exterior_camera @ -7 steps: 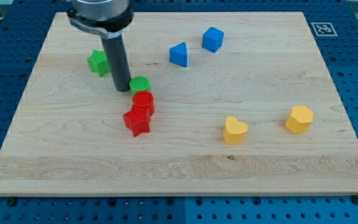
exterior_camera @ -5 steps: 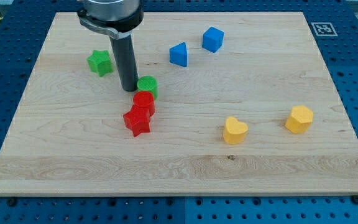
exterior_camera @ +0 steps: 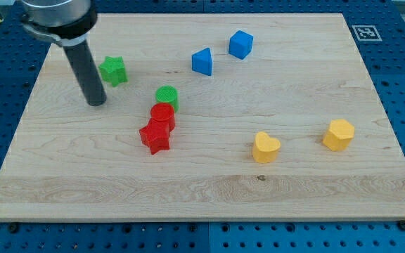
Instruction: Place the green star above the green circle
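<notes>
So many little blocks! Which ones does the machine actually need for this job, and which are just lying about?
Needed for the job:
green star
green circle
my tip, below-left of the star

Just lying about:
red cylinder
red star
blue blocks
yellow heart
yellow block

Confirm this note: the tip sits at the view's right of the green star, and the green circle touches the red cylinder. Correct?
Not quite. In the camera view my tip sits at the view's left of the green star, slightly below it, not at its right. The rest holds: the green circle does touch the red cylinder.
</notes>
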### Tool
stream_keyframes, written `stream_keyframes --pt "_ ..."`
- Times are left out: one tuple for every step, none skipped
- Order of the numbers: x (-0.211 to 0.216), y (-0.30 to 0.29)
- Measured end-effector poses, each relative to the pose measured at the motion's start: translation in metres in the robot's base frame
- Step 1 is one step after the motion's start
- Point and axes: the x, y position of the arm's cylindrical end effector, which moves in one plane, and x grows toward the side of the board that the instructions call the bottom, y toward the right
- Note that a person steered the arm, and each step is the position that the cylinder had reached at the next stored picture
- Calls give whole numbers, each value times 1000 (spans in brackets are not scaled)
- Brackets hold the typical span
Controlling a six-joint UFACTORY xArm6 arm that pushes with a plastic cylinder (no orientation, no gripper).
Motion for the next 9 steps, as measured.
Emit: stream_keyframes --pt "-5 -59" --pt "-31 -100" --pt "-83 -99" --pt "-97 -50" --pt "-89 -12" --pt "-88 -12" --pt "-70 -12" --pt "-67 -12" --pt "-67 -12"
